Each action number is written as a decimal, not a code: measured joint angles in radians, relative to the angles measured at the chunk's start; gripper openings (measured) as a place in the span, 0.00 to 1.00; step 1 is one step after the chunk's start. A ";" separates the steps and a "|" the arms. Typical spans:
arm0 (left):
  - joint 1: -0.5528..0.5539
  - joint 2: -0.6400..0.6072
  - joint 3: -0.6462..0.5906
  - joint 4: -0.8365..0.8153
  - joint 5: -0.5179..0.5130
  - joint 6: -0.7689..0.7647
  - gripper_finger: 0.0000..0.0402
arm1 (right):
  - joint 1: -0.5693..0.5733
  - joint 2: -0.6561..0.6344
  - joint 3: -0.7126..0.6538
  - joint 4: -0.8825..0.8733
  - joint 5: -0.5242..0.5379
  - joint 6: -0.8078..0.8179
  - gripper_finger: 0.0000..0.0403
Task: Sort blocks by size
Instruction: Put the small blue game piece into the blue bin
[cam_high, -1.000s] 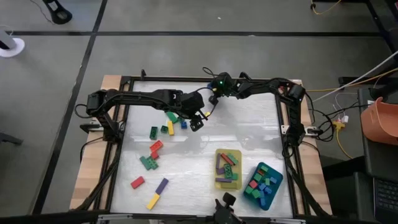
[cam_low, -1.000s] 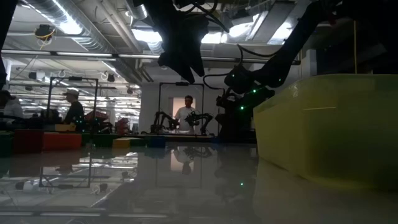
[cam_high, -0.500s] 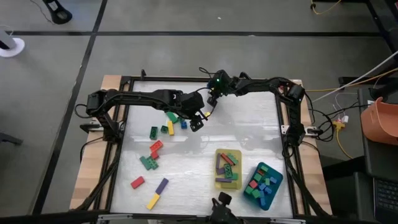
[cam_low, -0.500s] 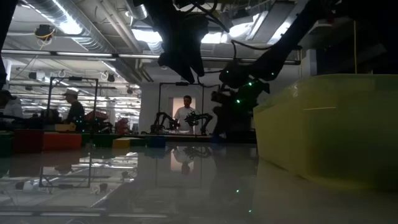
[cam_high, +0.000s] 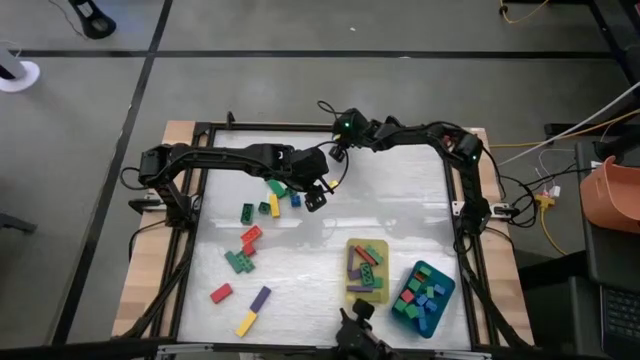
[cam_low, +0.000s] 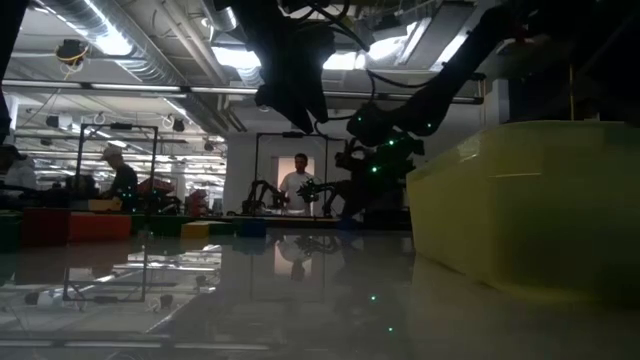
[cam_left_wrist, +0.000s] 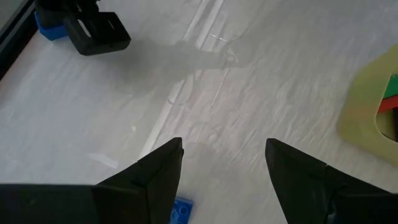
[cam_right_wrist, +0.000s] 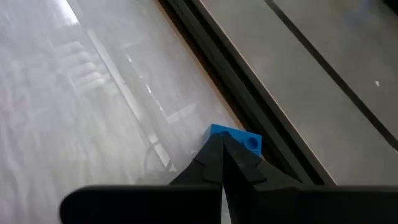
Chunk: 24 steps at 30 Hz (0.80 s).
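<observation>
A blue block (cam_right_wrist: 236, 138) lies just beyond the shut right tool (cam_right_wrist: 222, 144).

Glossy plastic blocks (cam_high: 247, 212) lie on a smooth, reflective white table (cam_high: 400, 215).

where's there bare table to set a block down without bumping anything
Free patches: the stretch between the left gripper and the yellow tray, and the right side above the teal tray. Crowded: the loose blocks on the left half and the cluster under the left gripper.
</observation>
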<state>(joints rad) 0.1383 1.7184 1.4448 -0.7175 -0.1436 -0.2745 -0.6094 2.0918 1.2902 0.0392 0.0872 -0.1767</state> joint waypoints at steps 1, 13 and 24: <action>0.000 0.000 0.000 0.000 0.000 0.001 0.55 | 0.000 0.000 0.004 -0.004 -0.001 0.000 0.01; 0.000 0.000 0.000 -0.002 0.000 0.002 0.55 | 0.005 -0.001 0.097 -0.284 -0.187 0.043 0.01; 0.001 0.000 0.000 -0.005 -0.001 0.019 0.55 | 0.105 0.000 0.187 -0.727 -0.390 0.033 0.01</action>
<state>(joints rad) 0.1390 1.7187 1.4448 -0.7226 -0.1444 -0.2558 -0.5041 2.0917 1.4769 -0.6882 -0.3025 -0.1436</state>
